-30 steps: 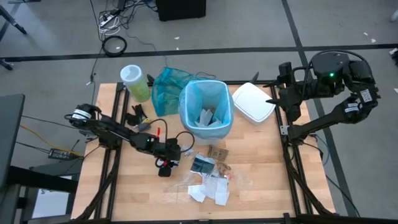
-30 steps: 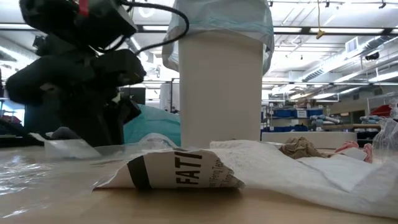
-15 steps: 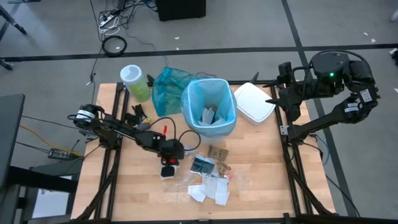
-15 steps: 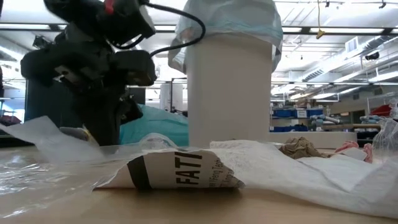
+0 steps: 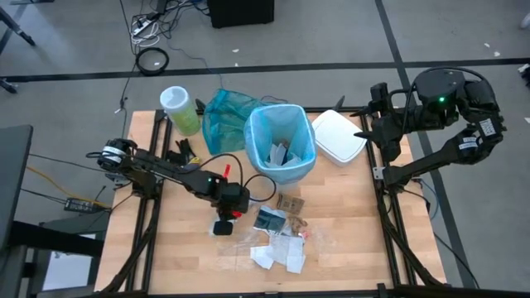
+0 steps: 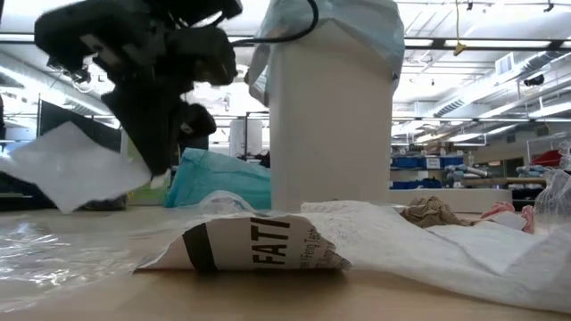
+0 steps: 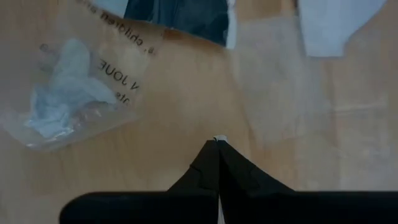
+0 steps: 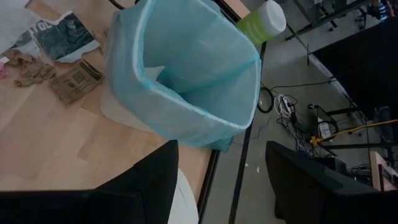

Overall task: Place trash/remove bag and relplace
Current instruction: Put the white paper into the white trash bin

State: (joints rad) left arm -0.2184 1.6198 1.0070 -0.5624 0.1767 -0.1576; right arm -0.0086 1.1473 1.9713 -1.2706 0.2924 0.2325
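My left gripper (image 5: 224, 222) is shut on a white scrap of trash (image 6: 71, 168), above the table's middle left and near the bin. The white bin (image 5: 280, 153), lined with the light-blue bag (image 8: 186, 68), stands at the table's far middle with scraps inside. More trash (image 5: 277, 236) lies on the table: white papers, a dark packet (image 7: 180, 18), brown wrappers, and a clear pouch (image 7: 74, 81). My right gripper (image 8: 217, 186) is open and raised at the table's right edge, pointing toward the bin. My left gripper pinches the white scrap's edge (image 6: 147, 174) between its two shut fingers; in the left wrist view only a white sliver (image 7: 219, 139) shows at the tips. The fingers slant down from above. The scrap hangs sideways below them, clear of the table.
A darker teal bag (image 5: 224, 116) and a white-lidded green canister (image 5: 180, 109) sit at the far left beside the bin. A white lid-like container (image 5: 338, 135) lies to the bin's right. Bare wood shows at the table's near left (image 5: 182, 257).
My left gripper has shut on the white scrap, then risen and tipped, shifting slightly toward the bin. The scrap, which lay on the table, now hangs lifted clear. The bin has shifted slightly toward the table's right.
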